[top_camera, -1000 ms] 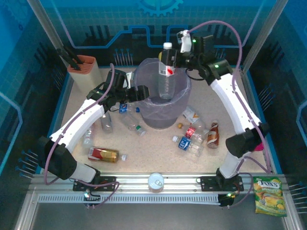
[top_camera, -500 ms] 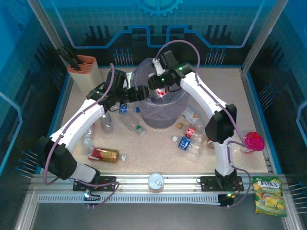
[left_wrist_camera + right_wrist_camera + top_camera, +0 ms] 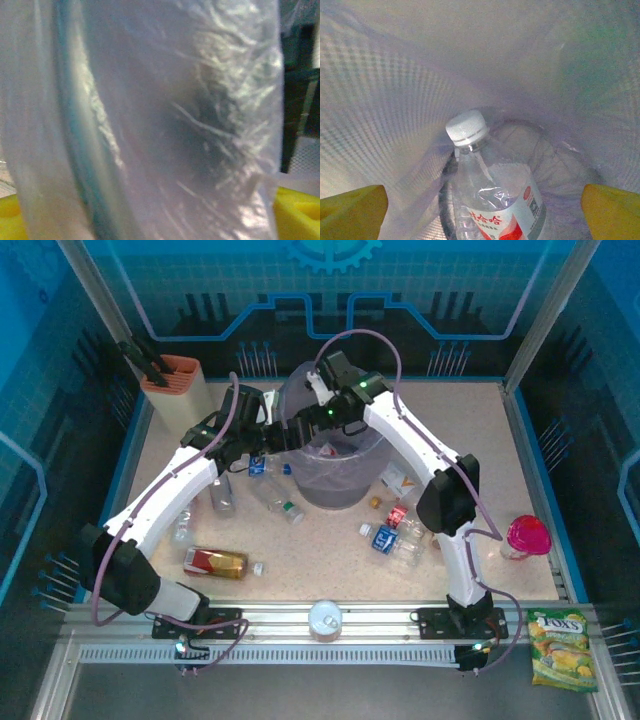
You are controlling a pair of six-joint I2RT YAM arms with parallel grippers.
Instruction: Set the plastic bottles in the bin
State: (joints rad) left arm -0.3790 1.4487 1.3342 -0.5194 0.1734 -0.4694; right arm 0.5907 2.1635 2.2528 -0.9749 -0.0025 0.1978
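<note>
Plastic bottle (image 3: 492, 200), just released, is seen cap-up inside the bin (image 3: 340, 490); right fingers (image 3: 352, 210) are spread above it, left fingers (image 3: 295, 210) spread astride the rim. Further bottles (image 3: 395, 538) remain on the surface (image 3: 320, 552).

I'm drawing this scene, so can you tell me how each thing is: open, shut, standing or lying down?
Bin: upright, bag-lined, one bottle inside.
Bottle in the bin: cap on, not held.
Right end effector: open, down inside the bin.
Left end effector: open, astride the bin's rim.
Bottles on the table: lying down.
Can: standing up.
Candy bag: lying flat.
</note>
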